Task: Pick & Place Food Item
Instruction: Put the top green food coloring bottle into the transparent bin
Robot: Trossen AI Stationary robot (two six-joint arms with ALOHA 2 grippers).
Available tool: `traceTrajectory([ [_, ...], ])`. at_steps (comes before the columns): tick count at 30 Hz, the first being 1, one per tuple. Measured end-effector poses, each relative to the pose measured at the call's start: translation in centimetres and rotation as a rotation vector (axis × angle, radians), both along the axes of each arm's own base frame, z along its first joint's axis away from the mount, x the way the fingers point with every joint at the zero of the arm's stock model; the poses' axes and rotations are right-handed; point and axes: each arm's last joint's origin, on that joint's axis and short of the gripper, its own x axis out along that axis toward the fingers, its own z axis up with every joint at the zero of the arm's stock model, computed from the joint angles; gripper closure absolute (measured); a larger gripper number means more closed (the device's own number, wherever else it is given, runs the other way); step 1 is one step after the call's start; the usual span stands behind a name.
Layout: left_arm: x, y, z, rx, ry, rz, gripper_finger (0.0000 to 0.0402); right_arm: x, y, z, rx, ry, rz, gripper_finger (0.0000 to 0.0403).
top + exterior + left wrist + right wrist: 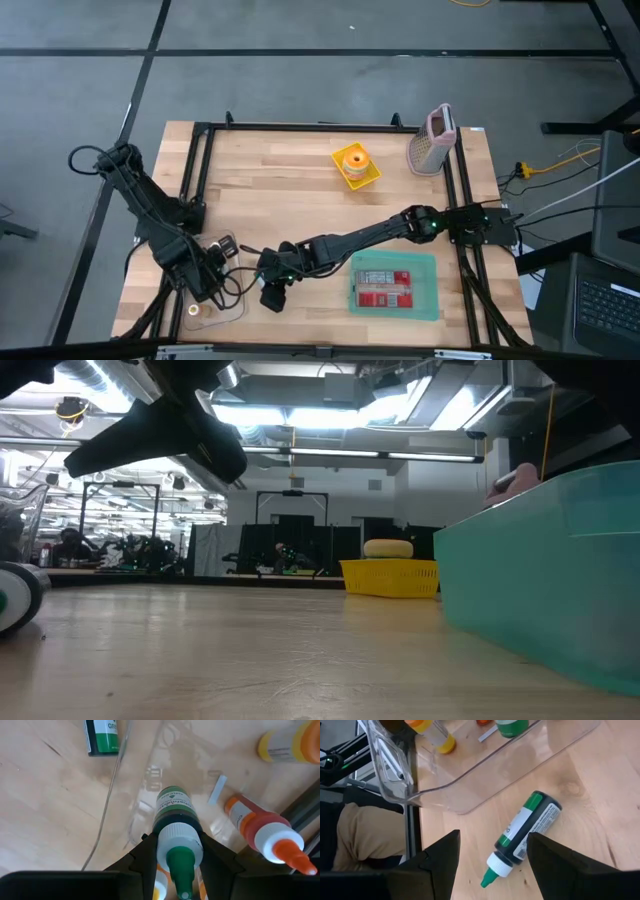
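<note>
My left gripper (180, 856) points down over the clear plastic tray (150, 770) at the table's near left, shut on a dark green bottle (175, 812) with a white collar and a green nozzle. In the tray stand an orange-capped bottle (262, 832) and a yellow one (287, 745). A second green bottle (527, 832) lies on its side on the wood just outside the tray (485, 775). My right gripper (492, 870) hovers open above this bottle with a finger on either side, apart from it. In the high view the two grippers (207, 278) (272, 297) stand close together. My left gripper pinches the bottle between its two fingers at the white collar and shoulder (161, 840), just below the nozzle. The fingers (145, 857) come from above, pointing down. The bottle stands upright, nozzle up, base toward the tray. Whether the base touches the tray floor I cannot tell.
A teal bin (428, 262) holding a red packet stands right of my right gripper. At the far side are a yellow dish with an orange item (355, 165) and a grater (432, 140). A person's leg in tan trousers (365, 835) shows beyond the table's edge.
</note>
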Motion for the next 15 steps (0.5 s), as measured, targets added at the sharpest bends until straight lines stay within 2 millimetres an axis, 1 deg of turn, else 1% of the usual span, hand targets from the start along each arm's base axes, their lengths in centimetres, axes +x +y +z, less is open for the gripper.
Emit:
traceTrajectory([
  [15,0.53,0.05,-0.25,-0.022,0.024,0.020,0.0287,-0.14,0.54,0.02,-0.013,-0.011,-0.005,0.0176],
])
